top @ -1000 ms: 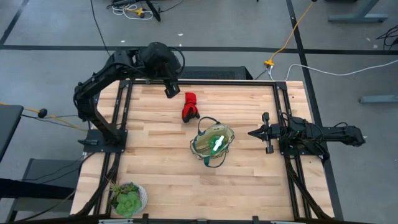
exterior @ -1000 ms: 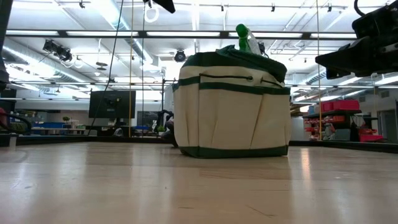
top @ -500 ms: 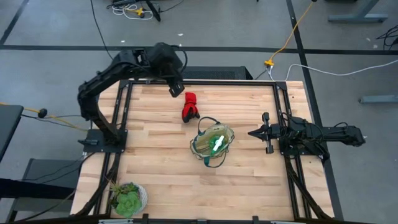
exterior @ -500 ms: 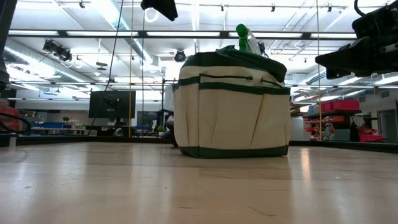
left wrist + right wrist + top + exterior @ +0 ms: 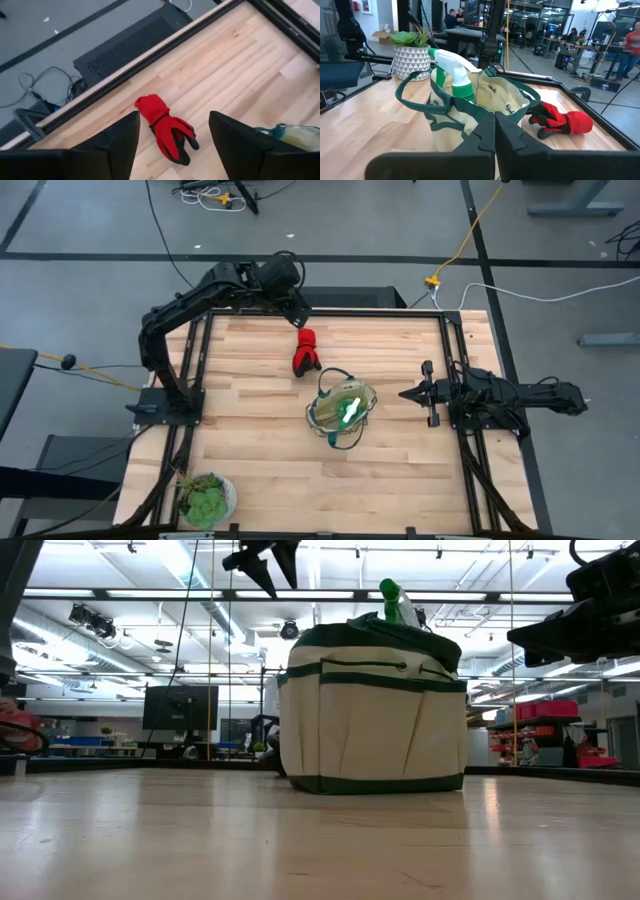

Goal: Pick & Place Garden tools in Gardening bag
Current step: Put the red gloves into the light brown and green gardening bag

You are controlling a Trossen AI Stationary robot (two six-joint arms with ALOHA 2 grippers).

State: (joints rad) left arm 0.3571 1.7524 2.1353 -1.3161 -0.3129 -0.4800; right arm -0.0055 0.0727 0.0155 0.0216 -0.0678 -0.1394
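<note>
my left gripper hangs above the red glove bundle, fingers spread apart. my right gripper waits pinched together, right of the gardening bag.

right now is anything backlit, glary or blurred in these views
Low view: the tan fabric gardening bag with green rim is backlit by bright ceiling strip lights, which glare on the wooden tabletop. Left wrist view: the red-and-black glove bundle is sharp, the near gripper fingers blurred.

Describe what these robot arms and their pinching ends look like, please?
Both arms are dark, nearly black, built of jointed segments on black frame bases at the table's sides. The left gripper ends in two broad, flat, matte black jaws. The right gripper has black jaws with stepped, notched inner edges. No markings show on them.
</note>
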